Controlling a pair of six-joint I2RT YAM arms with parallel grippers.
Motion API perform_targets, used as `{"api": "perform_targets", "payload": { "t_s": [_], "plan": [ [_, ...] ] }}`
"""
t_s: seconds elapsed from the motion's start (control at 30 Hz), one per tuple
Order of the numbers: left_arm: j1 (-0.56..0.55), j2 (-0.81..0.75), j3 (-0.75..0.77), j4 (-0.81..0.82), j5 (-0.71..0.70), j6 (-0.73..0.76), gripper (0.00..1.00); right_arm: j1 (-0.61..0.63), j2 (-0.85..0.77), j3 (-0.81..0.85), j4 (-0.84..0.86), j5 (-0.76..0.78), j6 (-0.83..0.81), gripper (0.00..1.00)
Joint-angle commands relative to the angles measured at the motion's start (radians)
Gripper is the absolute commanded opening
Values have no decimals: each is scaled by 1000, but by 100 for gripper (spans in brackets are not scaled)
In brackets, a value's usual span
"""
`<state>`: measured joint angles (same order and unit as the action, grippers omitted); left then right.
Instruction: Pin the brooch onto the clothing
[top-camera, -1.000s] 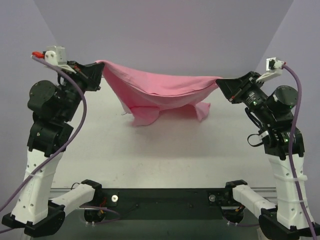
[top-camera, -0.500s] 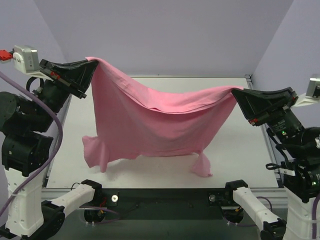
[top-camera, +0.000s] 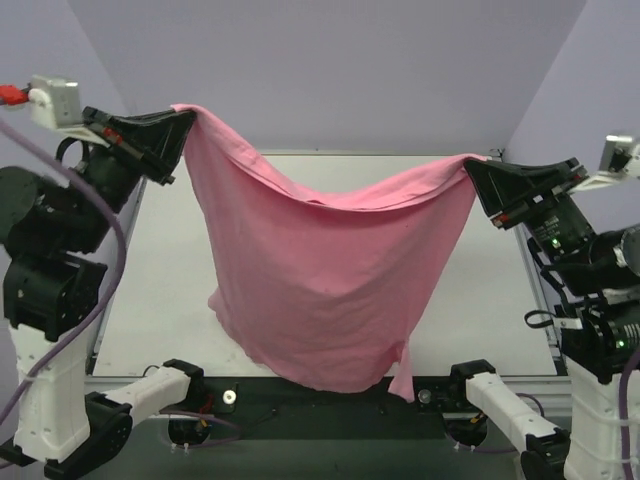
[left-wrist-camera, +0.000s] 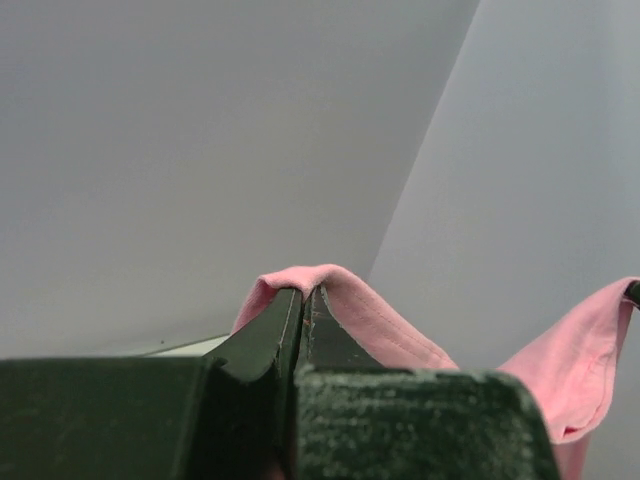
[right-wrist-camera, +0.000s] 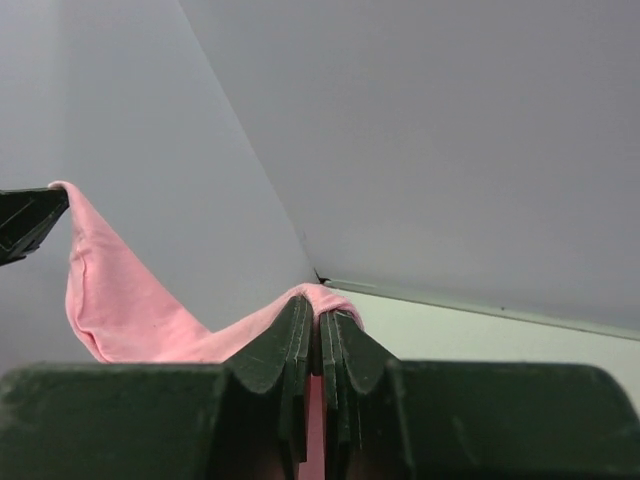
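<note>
The pink T-shirt (top-camera: 330, 290) hangs in the air between my two grippers, spread like a curtain, its lower edge reaching past the table's front edge. My left gripper (top-camera: 185, 118) is shut on the shirt's upper left corner, high at the left; the pink fold (left-wrist-camera: 330, 285) wraps over its fingertips in the left wrist view. My right gripper (top-camera: 472, 168) is shut on the upper right corner, slightly lower; pink cloth (right-wrist-camera: 325, 296) is pinched between its fingers. The brooch is not in view.
The white table (top-camera: 490, 300) lies under and behind the hanging shirt. Its black front rail (top-camera: 330, 395) holds the arm bases. Lavender walls stand behind and at both sides.
Both grippers have lifted the shirt and pulled it nearer; it went from a low sag at the back to a tall hanging sheet. Its hem now drops over the front edge.
</note>
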<state>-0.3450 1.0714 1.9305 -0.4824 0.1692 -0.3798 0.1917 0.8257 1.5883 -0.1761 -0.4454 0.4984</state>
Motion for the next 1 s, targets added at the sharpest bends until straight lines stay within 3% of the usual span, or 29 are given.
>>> {"api": "perform_targets", "payload": {
  "t_s": [0.0,0.2,0.47,0.7,0.97],
  "plan": [
    [8,102,-62,-16,-112,18,0,0,114,-30,32,50,-44,0],
    [58,171,-165,131,-106,-62,0,-37,309,33,76,44,-46,0],
    [152,333,-10,202,-2,-146,0,-77,538,274,121,-2,58,0],
    [156,372,150,153,7,-119,0,-94,556,401,124,-19,92,0],
    [156,227,-30,243,-3,-131,0,-98,432,242,168,-52,124,0]
  ]
}}
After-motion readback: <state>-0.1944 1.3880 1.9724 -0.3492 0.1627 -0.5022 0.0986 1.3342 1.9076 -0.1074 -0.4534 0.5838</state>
